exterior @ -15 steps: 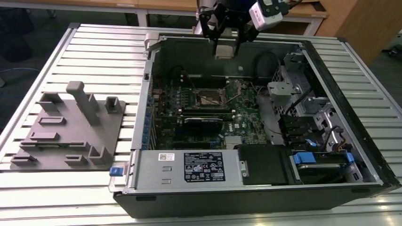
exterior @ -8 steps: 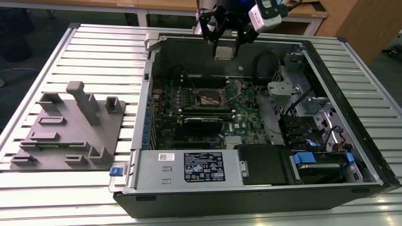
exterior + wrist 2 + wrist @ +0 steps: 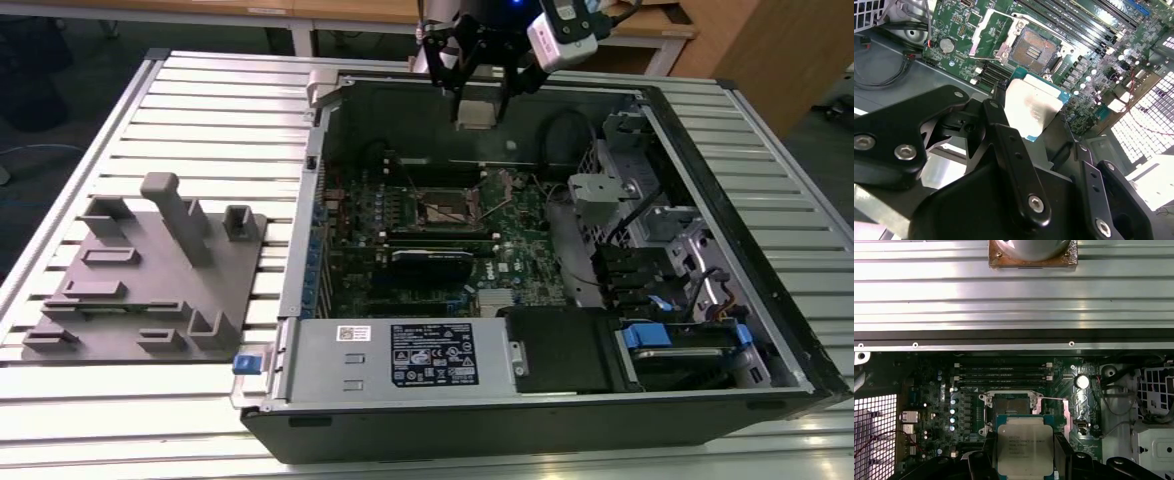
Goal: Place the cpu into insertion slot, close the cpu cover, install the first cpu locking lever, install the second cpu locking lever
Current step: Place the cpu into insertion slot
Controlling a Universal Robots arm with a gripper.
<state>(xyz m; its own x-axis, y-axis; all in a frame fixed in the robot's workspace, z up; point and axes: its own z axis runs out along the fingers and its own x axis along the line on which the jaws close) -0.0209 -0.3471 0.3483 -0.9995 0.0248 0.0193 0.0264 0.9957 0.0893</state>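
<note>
Clamping cpu (image 3: 1020,450) by opposite edges with gripper (image 3: 477,100), shut only to chip width; hanging above slot (image 3: 1011,407), well apart.

the cpu (image 3: 1020,447) is cut off by the first wrist view's edge, its sides hidden by the tool (image 3: 1025,466).

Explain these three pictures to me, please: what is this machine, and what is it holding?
It is a robot arm; its hand works like a pincer. The exterior view, from a camera off the arm, shows an open computer case lying on a slatted metal table, with a grey fixture plate at that view's left. Both wrist views come from cameras riding on the arm. The hand is shut on the cpu, a small silver-grey chip, above the motherboard. The insertion slot is empty.
</note>
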